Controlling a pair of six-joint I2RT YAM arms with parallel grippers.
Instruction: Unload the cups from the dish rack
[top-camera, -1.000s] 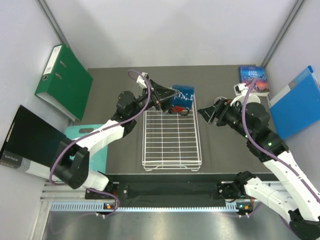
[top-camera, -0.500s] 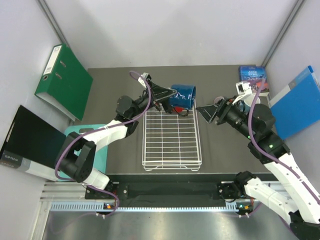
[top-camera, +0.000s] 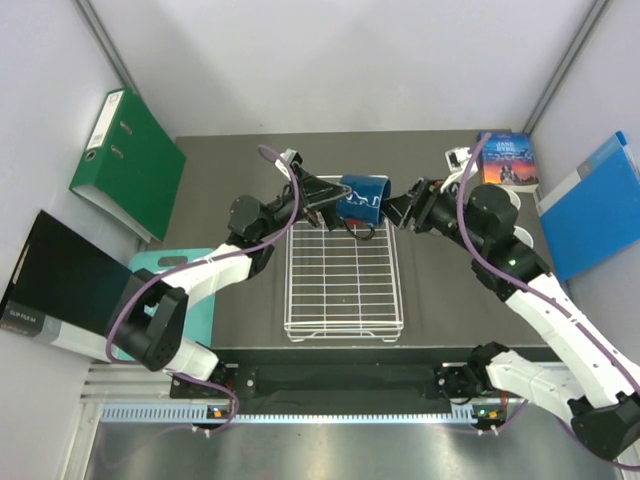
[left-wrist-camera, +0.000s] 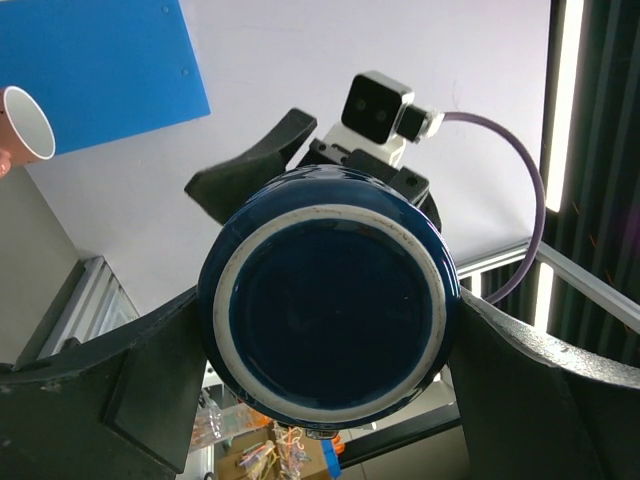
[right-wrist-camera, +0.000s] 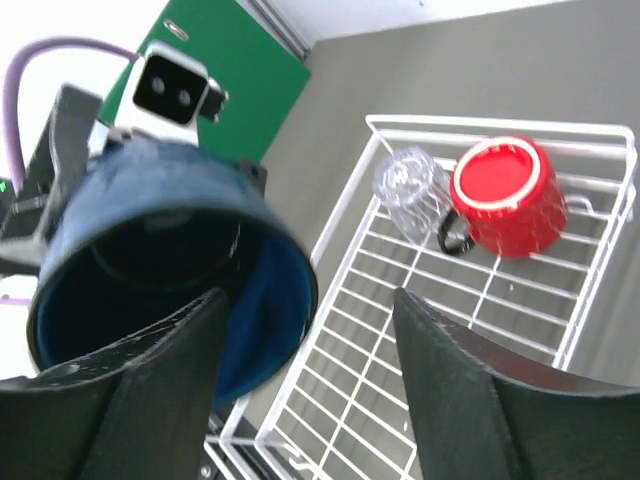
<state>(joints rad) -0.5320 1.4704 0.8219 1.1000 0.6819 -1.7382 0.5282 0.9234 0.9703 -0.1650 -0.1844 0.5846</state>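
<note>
left end effector (top-camera: 338, 197) is clamping the dark blue mug (top-camera: 365, 195) above the far end of the dish rack (top-camera: 340, 285), and the partly open right end effector (top-camera: 398, 208) at its mouth is closing to grip its rim too.

Over the rack's (top-camera: 343, 290) far end, the blue mug (top-camera: 362, 197) hangs between left gripper (top-camera: 335, 198) and right gripper (top-camera: 400, 208), blocking passage. Below, a red mug (right-wrist-camera: 507, 196) and glass (right-wrist-camera: 413, 185) stand, seemingly touching. The near rows lie open.
</note>
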